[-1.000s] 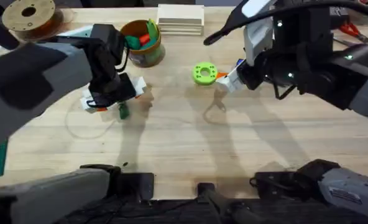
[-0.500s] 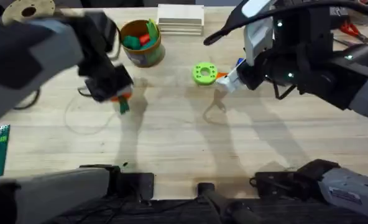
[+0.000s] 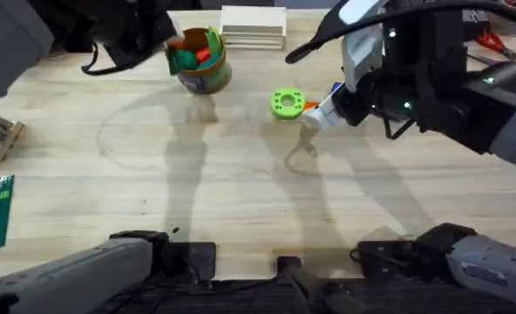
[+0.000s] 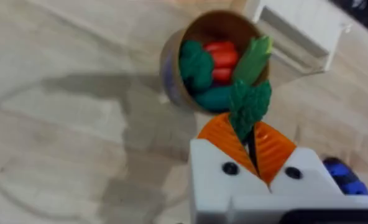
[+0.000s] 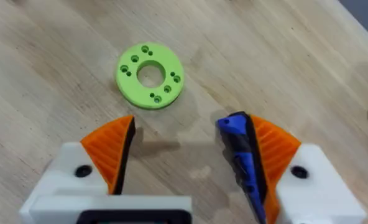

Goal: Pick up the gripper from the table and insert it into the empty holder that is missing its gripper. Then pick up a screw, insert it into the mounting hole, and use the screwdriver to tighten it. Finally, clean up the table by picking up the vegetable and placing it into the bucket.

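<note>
The vegetable (image 4: 248, 107) is pinched between the orange pads of the left tool (image 4: 249, 144), just above the bucket (image 3: 200, 59) at the desk's (image 3: 241, 201) far left. The right tool (image 5: 184, 158) stands wide, the blue screwdriver (image 5: 242, 155) against one pad, beside the green ring (image 5: 150, 75).

Robotics workshop, butcher-block table (image 3: 241, 201), filament spool

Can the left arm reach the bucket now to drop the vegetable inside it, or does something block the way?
Probably yes. The left gripper is shut on the vegetable and sits close beside the bucket, whose open top holds toy vegetables but shows room. Nothing stands between them.
</note>
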`<state>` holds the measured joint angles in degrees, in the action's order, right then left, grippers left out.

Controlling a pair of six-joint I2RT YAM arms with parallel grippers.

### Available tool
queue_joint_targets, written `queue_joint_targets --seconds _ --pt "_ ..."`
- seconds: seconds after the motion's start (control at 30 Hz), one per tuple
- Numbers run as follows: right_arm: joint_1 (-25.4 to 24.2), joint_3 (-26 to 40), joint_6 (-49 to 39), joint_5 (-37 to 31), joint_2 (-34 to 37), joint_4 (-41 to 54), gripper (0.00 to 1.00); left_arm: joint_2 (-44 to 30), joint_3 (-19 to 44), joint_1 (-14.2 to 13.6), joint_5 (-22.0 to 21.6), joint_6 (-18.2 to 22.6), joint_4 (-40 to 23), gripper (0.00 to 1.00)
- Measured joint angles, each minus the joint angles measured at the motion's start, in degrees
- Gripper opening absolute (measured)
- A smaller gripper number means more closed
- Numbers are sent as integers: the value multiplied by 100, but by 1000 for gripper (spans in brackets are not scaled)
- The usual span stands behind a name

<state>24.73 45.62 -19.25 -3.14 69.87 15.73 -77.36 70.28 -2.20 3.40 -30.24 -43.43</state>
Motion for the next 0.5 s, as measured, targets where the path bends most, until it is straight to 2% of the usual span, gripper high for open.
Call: queue_joint_targets --seconds 0.23,0.5 --pt "0 1 0 0 0 0 990 -126 0 0 161 130 793 16" --pt "0 0 0 0 0 0 990 -647 0 0 196 133 1028 16"
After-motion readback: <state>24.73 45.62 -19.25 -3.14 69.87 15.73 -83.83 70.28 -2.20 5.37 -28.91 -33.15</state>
